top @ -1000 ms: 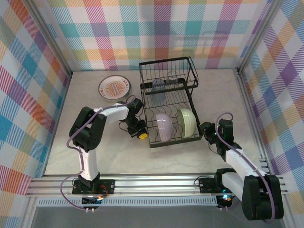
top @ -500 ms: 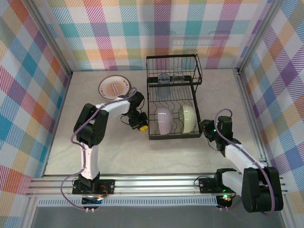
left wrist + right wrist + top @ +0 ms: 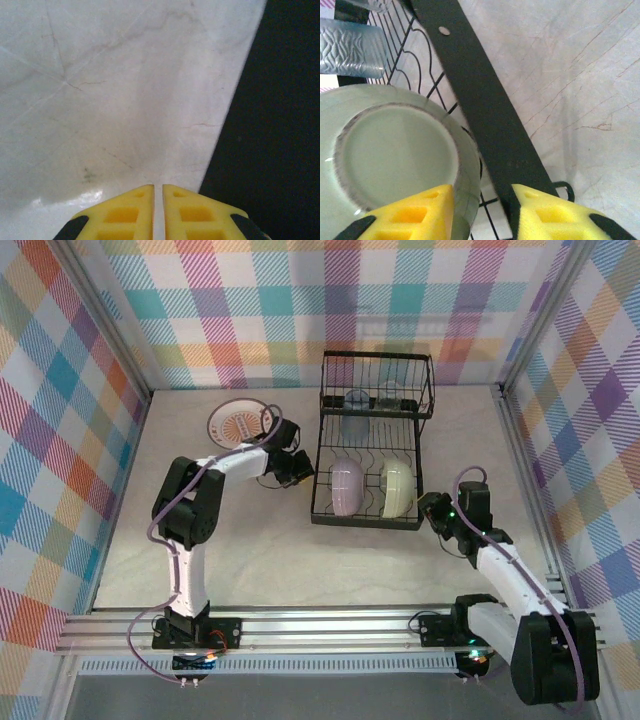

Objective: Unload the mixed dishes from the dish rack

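Observation:
The black wire dish rack (image 3: 318,480) stands at the back middle of the table. In its lower tray a lavender bowl (image 3: 346,487) and a pale green bowl (image 3: 398,488) stand on edge. Two clear glass tumblers (image 3: 355,402) sit in the upper basket. My left gripper (image 3: 299,468) is shut and holds nothing, just left of the rack; its fingers (image 3: 127,215) hover over bare table. My right gripper (image 3: 432,510) is open at the rack's right front corner. In the right wrist view the green bowl's rim (image 3: 395,150) and the rack's black side bar (image 3: 475,90) lie between its fingers (image 3: 555,217).
A white plate with an orange sunburst (image 3: 240,425) lies flat on the table left of the rack. Checked walls close in the back and both sides. A dark shape (image 3: 280,125) takes up the right side of the left wrist view. Bare marble table (image 3: 300,560) lies in front of the rack.
The rack has slid right and back and turned square to the table. The left gripper followed along its left side. The right gripper's jaws have widened.

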Robot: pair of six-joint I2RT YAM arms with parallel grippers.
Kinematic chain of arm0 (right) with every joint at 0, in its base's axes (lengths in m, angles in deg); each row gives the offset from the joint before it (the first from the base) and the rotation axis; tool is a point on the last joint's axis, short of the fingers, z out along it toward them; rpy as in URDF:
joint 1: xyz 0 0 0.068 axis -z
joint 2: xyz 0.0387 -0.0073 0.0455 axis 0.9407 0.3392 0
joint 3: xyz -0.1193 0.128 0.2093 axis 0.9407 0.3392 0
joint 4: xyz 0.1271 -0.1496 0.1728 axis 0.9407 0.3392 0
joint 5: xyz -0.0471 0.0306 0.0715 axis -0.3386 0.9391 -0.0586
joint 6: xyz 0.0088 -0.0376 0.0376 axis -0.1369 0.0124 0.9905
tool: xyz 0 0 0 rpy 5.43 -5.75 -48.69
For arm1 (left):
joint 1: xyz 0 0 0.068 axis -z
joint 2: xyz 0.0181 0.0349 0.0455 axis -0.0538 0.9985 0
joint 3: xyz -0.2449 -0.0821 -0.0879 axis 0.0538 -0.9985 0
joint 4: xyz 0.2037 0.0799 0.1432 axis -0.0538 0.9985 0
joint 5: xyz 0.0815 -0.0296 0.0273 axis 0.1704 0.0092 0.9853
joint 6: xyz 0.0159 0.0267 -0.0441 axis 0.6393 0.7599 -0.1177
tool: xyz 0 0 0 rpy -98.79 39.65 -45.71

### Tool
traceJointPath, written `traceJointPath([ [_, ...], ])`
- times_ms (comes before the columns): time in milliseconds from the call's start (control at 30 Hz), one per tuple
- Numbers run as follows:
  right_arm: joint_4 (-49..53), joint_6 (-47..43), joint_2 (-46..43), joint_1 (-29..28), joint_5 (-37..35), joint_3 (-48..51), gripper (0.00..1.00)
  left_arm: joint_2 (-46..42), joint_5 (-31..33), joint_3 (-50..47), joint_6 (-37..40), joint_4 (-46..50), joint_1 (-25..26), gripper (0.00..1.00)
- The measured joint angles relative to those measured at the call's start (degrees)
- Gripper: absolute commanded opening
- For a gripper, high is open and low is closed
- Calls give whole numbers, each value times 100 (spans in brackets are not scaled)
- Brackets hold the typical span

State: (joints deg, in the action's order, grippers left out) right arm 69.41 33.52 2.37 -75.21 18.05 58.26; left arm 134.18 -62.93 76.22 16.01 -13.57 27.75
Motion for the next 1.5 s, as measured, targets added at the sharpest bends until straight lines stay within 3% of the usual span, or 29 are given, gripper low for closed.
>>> traceJointPath([
  [167, 695, -363, -431, -68, -129, -358, 52, -887, 131, -627, -79, -170, -61, 38],
  [333, 1427, -946, -813, -107, -337, -942, 82, -2194, 404, -1314, -74, -245, -240, 79],
  [433, 1784, -1303, -920, -199, -402, -1412, 100, -3215, 623, -1792, -2, -225, -313, 98],
  [667, 2223, -2094, -286, -708, -286, -2382, 99, -5285, 610, -2603, 367, 28, -415, 100],
  [867, 2555, -2570, 704, -1005, -208, -2802, 99, -6343, -415, -2793, 979, 295, -435, 100],
  [1100, 2796, -2765, 1141, -1056, -157, -3091, 99, -6638, -1521, -3082, 1300, 378, -435, 100],
  [1500, 2885, -2868, 1657, -1082, 98, -3132, 99, -6553, -2212, -3141, 1316, 354, -435, 100],
])
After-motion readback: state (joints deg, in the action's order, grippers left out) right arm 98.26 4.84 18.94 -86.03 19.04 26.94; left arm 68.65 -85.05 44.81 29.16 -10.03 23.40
